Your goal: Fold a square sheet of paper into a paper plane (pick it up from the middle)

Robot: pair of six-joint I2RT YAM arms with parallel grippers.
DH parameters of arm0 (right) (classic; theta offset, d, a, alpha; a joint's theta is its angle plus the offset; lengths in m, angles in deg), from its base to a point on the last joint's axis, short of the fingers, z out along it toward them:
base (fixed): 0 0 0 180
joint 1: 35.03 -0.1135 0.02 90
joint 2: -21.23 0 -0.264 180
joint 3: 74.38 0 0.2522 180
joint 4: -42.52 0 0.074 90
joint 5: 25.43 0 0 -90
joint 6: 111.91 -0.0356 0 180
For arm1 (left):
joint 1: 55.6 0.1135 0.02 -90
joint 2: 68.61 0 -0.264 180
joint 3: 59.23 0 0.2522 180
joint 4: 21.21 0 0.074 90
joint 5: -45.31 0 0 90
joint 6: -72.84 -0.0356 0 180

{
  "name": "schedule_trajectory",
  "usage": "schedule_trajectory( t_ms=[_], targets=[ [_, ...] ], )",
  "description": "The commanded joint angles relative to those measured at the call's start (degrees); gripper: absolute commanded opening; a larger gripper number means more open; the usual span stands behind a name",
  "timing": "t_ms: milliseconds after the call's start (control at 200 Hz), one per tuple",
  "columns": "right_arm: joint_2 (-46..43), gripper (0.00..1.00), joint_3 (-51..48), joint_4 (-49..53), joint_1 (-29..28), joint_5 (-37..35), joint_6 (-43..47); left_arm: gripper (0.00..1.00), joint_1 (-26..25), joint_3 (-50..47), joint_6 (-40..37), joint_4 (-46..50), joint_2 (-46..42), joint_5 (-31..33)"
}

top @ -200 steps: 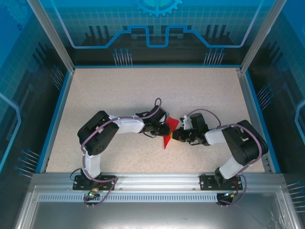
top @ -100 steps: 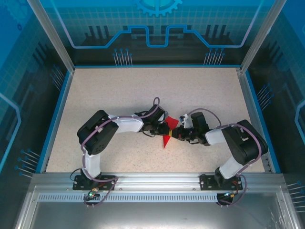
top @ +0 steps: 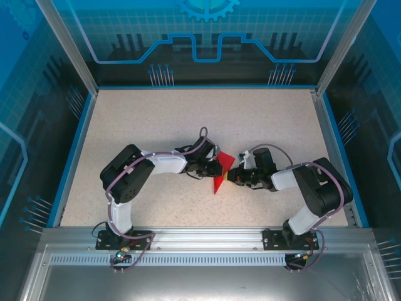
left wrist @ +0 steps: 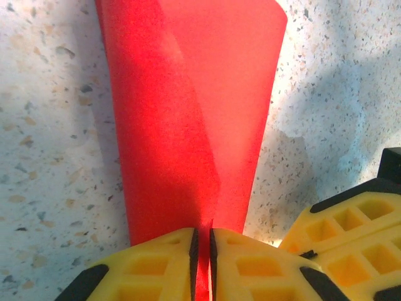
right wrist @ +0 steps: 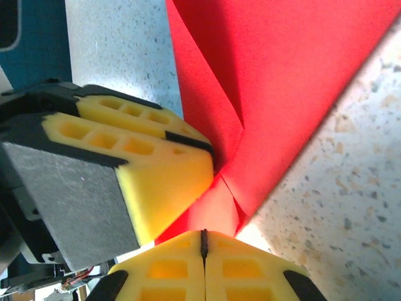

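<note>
paper (top: 220, 173): creased to a taper, mid-bench (top: 156, 119) | left fingers (left wrist: 194, 252): closing around its narrow end | right fingers (right wrist: 200, 252): pressed together, seemingly nipping its edge | handling: light, limp, tears easily; likely best gripped close to creases, gently

From above, the left gripper (top: 215, 169) and the right gripper (top: 232, 177) meet over the red paper (top: 218, 182). Its middle is hidden under them, and their fingers are too small to make out. In the left wrist view the paper runs off the top edge. Its near end is lost between the yellow fingers (left wrist: 156, 263), which the bottom edge cuts off. In the right wrist view the paper runs off the top and right edges. Its tip reaches the right gripper's closed fingers (right wrist: 169, 266), but whether it is pinched there cannot be told.
</note>
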Motion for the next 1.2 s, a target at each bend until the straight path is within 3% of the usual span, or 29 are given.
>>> schedule_trajectory(
  t_ms=[0, 580, 1195],
  targets=[
    [0.7, 0.04, 1.2, 3.1, 0.6, 1.2, 1.3, 0.15, 0.6, -0.6, -0.8, -0.3, -2.3, -0.9],
    [6.8, 0.02, 3.5, 4.0, -0.6, -1.0, 1.6, 0.07, 0.5, 0.1, -0.7, 0.1, -3.8, -2.5],
    [8.8, 0.01, 3.0, 2.3, -0.5, -1.2, 1.2, 0.02, 0.5, -0.1, 2.7, -5.6, -3.2, -7.6]
  ],
)
